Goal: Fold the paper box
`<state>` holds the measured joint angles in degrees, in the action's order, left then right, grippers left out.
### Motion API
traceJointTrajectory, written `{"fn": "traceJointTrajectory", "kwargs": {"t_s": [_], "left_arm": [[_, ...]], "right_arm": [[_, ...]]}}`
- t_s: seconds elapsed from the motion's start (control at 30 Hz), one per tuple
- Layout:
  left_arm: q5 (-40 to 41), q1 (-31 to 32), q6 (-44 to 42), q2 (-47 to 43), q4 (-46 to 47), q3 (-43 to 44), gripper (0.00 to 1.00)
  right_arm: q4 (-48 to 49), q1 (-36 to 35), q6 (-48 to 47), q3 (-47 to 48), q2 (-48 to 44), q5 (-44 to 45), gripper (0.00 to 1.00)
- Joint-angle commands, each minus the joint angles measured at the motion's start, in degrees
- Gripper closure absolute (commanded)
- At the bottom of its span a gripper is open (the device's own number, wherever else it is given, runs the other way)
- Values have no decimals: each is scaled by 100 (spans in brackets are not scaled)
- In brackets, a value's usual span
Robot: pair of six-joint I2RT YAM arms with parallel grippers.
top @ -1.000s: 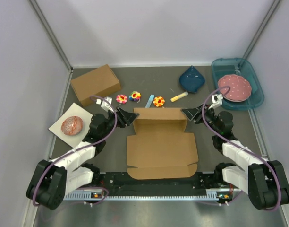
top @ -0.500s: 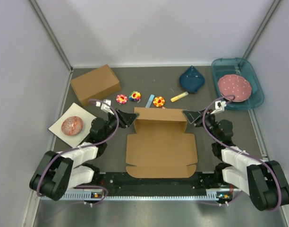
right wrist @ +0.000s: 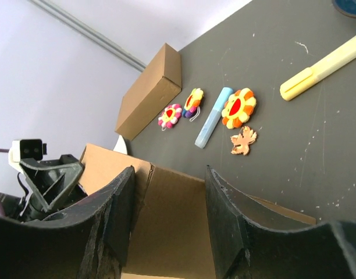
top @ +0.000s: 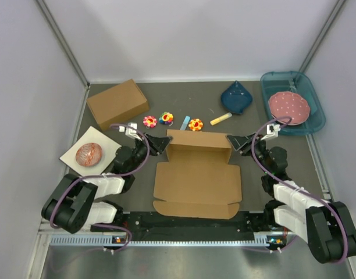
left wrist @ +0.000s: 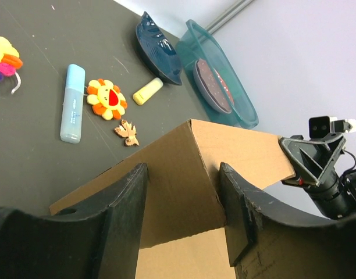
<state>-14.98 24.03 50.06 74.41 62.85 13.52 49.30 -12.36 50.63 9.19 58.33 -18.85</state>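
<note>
Paper box (top: pixel 196 180) x1; L hand (top: pixel 165 142), R hand (top: pixel 229 139) astride.

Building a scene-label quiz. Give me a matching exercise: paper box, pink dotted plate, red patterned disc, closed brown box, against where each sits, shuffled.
1. paper box
2. pink dotted plate
3. red patterned disc
4. closed brown box

A. on the white card
B. far left, beyond that card
C. in the teal tray
D. between the left gripper and the right gripper

Pairs: 1-D, 2-C, 3-A, 4-B
</note>
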Motion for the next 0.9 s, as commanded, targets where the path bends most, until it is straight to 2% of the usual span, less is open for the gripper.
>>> {"fn": "traceJointTrajectory", "kwargs": {"t_s": [0.0,0.2,0.3,0.37,0.4,0.47,0.5,0.63,0.7,0.87], "left_arm": [[30,497,-260,608,-1224,-332,62],[215,708,-313,1022,-985,-446,65],[259,708,-348,796,-1020,-473,64],[364,708,-409,515,-1467,-334,60],[399,708,-479,191,-1721,-254,55],[496,708,-576,-144,-2404,17,49],[557,708,-655,-451,-2583,98,43],[830,699,-822,-1086,-3505,554,32],[1057,691,-945,-1349,-4023,845,30],[1419,664,-1130,-1859,-4500,1240,24]], "right_arm": [[-2065,-135,-273,-470,258,-400,57],[-1889,-144,-212,-506,478,-435,57],[-2055,-135,-212,-401,295,-470,57],[-2449,-135,-255,-261,57,-462,56],[-2660,-135,-299,-77,-205,-444,55],[-3221,-135,-430,256,-444,-356,50],[-3416,-135,-501,389,-645,-286,48],[-4181,-135,-782,926,-927,-128,36],[-4488,-126,-914,1181,-1007,21,33],[-5121,-126,-1265,1821,-1340,329,28]]}}
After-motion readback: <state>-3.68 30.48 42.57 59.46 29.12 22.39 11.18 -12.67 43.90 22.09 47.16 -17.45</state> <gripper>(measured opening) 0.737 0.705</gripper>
